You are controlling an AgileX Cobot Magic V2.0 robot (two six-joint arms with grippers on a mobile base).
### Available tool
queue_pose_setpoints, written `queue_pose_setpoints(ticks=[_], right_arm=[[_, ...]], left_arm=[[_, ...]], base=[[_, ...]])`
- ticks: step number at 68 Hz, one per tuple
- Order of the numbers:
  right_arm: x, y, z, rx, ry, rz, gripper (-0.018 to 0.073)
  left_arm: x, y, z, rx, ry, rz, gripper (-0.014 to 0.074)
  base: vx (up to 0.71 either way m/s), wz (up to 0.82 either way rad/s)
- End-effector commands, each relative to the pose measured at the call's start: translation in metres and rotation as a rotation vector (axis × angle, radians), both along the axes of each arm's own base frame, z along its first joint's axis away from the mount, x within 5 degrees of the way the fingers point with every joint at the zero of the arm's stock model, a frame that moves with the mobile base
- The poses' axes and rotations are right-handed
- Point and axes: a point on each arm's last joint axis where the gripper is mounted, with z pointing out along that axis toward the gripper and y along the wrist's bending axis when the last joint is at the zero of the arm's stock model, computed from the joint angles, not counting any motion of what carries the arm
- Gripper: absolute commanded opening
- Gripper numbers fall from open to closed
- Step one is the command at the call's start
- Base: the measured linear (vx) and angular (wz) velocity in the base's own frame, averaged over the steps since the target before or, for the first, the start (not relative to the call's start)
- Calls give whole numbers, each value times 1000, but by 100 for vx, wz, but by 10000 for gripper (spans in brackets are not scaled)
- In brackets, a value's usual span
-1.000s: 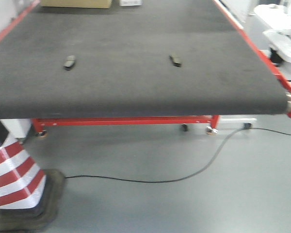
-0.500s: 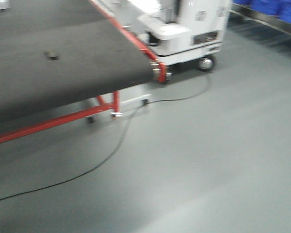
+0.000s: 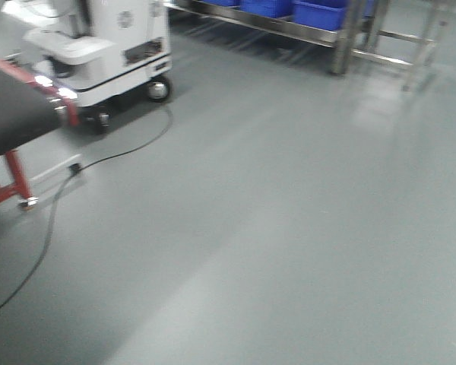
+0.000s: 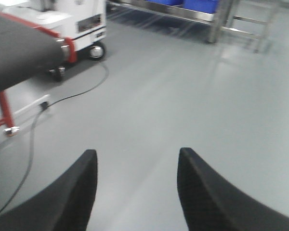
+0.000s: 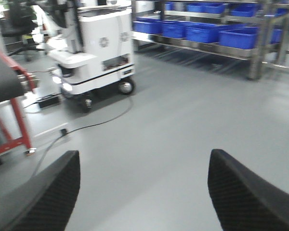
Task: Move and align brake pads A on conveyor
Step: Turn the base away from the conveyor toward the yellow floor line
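Grey workshop floor fills nearly every view, so you have no working surface in front of you right now. Nearest to you, the left end effector hangs with its dark, textured fingers spread and nothing between them. The right end effector is released too, spread wider still and just as empty. Beyond them a black cable snakes across the floor toward the left. Only the rounded end of the conveyor shows there, at the left edge of the frame, dark belt over a red leg. None of the brake pads A can be seen in any view; if they lie on the belt, they are on the part outside the frame. Further back stands a white wheeled unit, and behind it a steel rack carries blue bins. Expect the pads to be stiff, dense for their size and gritty rather than slippery, so they should not flex or slide out of a firm pinch. They likely sit low on the rough belt, so bring the fingertips right down and close across the narrow width, over the backing plate edges.
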Motion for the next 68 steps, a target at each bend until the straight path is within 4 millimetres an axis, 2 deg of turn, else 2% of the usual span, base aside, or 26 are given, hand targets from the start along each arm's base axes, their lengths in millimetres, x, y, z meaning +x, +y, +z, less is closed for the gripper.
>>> queue_pose_setpoints(ticks=[1, 50, 68], right_arm=[[1, 0, 14, 4, -86, -1, 524], [1, 0, 14, 4, -86, -1, 524], [1, 0, 14, 4, -86, -1, 524]], left_arm=[[3, -1, 14, -17, -90, -3, 355], [3, -1, 14, -17, -90, -3, 355], [3, -1, 14, -17, -90, -3, 355]], base=[[-14, -75], [-8, -87], [3, -63]])
